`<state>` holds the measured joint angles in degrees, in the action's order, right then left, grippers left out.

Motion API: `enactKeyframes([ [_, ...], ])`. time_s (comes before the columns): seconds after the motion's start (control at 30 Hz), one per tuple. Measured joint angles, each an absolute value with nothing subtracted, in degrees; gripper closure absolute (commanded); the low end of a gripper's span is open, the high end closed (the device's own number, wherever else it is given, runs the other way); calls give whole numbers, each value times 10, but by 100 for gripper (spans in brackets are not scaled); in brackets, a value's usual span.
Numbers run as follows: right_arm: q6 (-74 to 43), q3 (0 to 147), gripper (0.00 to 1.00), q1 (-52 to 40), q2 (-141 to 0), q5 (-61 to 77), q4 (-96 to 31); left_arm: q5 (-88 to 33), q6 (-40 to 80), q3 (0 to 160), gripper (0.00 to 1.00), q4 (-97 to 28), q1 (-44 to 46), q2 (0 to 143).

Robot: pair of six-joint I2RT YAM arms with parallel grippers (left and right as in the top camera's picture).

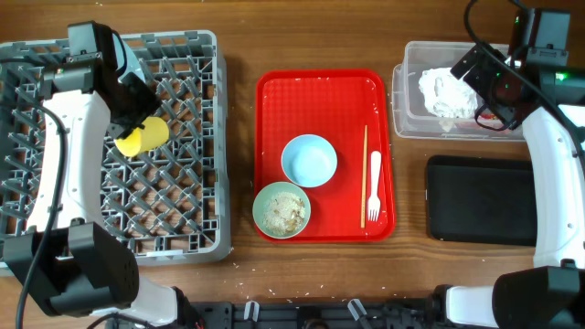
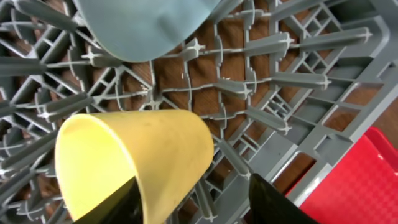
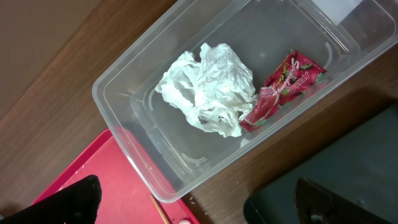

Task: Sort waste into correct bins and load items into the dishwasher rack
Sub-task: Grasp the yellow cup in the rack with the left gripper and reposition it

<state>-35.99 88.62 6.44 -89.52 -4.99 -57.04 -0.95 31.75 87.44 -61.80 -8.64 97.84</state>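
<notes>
Two bowls nearest, on the red tray [image 1: 274, 110]: the dirty bowl [image 1: 260, 199] at the front, flecked with pale rice-like scraps [image 1: 285, 215], and the clean bowl [image 1: 309, 160] touching it just behind. To their right on the same tray, one white fork [image 1: 375, 187] and one thin wooden stick [image 1: 365, 174], parallel and close together. Off the tray, on the bench [image 1: 239, 137] at the right, one flat black tray [image 1: 482, 201], bare. Further back on the left, one grey rack [image 1: 183, 201] with one yellow cup [image 2: 155, 149] lying on its side across the pegs. Left gripper [image 2: 193, 186] half open about the cup, one finger [image 2: 118, 208] against its wall and the other apart from it, so probably not clamping. Beyond the cup in the wrist view, one pale rounded dish [image 2: 143, 22], cut off by the frame and too little shown to name. Farthest back on the right, one clear tub [image 3: 124, 112] holding one crumpled napkin [image 3: 208, 90] and one red wrapper [image 3: 283, 90], touching each other. Right gripper [image 3: 196, 186] over the tub's near corner, jaws wide, nothing between them. Step in hand, by judgement: setting the cup in the rack, paper waste already binned. Next, likely: close the left gripper on the cup and shift it in the rack, then empty the scraps before loading either bowl.
</notes>
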Motion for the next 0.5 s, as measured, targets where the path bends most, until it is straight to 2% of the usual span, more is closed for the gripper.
enactKeyframes([
  [0.1,-360,886,0,64,-895,-50,-570,-23,320,852,94,-601,-86,998],
  [0.27,-360,886,0,64,-895,-50,-570,-38,321,848,96,-612,-86,993],
  [0.37,-360,886,0,64,-895,-50,-571,-41,321,846,96,-646,-99,912],
  [0.5,-360,886,0,64,-895,-50,-570,-110,292,846,96,-679,-196,806],
])
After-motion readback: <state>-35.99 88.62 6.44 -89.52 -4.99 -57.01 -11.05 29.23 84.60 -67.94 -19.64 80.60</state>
